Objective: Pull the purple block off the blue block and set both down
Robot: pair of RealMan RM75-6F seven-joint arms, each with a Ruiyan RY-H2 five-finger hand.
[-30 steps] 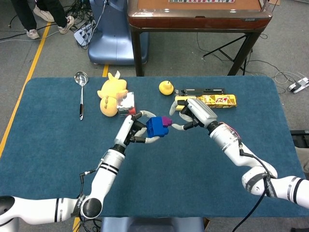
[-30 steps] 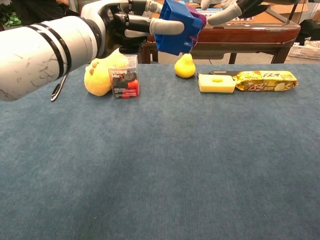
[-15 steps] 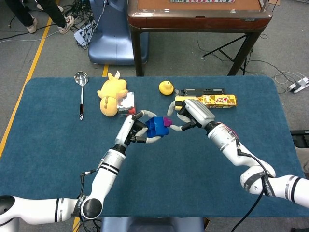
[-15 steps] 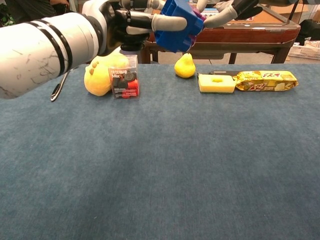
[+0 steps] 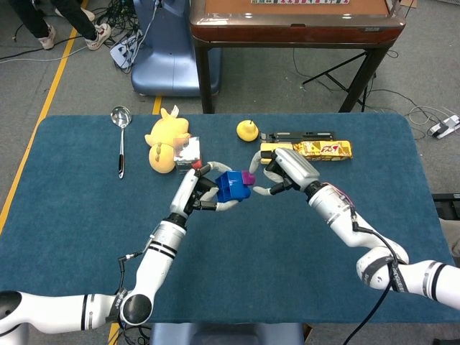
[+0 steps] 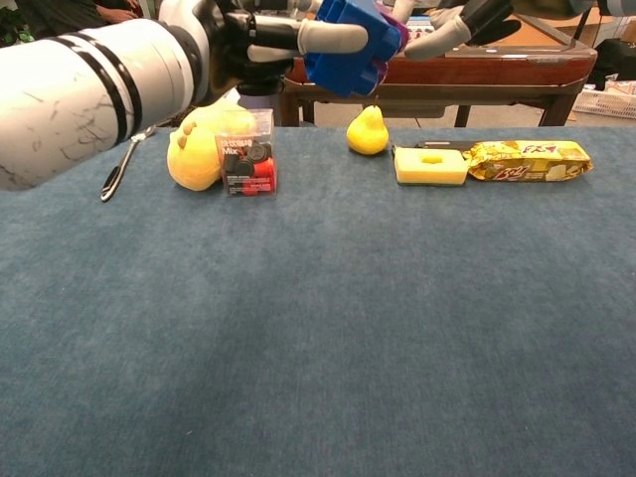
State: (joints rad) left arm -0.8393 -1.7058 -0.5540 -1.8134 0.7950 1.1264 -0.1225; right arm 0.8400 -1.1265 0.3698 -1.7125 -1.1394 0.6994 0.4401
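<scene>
A blue block (image 5: 231,185) hangs above the table, gripped by my left hand (image 5: 195,190) from the left. A small purple block (image 5: 248,177) is stuck on its right side. My right hand (image 5: 282,171) reaches in from the right and its fingers are open around the purple block. In the chest view the blue block (image 6: 348,45) is high at the top edge, held by my left hand (image 6: 253,40), with the purple block (image 6: 393,35) mostly hidden behind it and my right hand (image 6: 457,22) partly cut off by the frame.
On the blue table (image 5: 86,230) lie a ladle (image 5: 121,136), a yellow plush toy (image 5: 164,138), a small clear box (image 5: 188,153), a yellow pear-shaped toy (image 5: 247,130), a yellow sponge (image 6: 430,165) and a snack packet (image 5: 327,149). A wooden table (image 5: 295,21) stands behind.
Both hands and the joined blocks have barely moved. The purple block is still on the blue block.
</scene>
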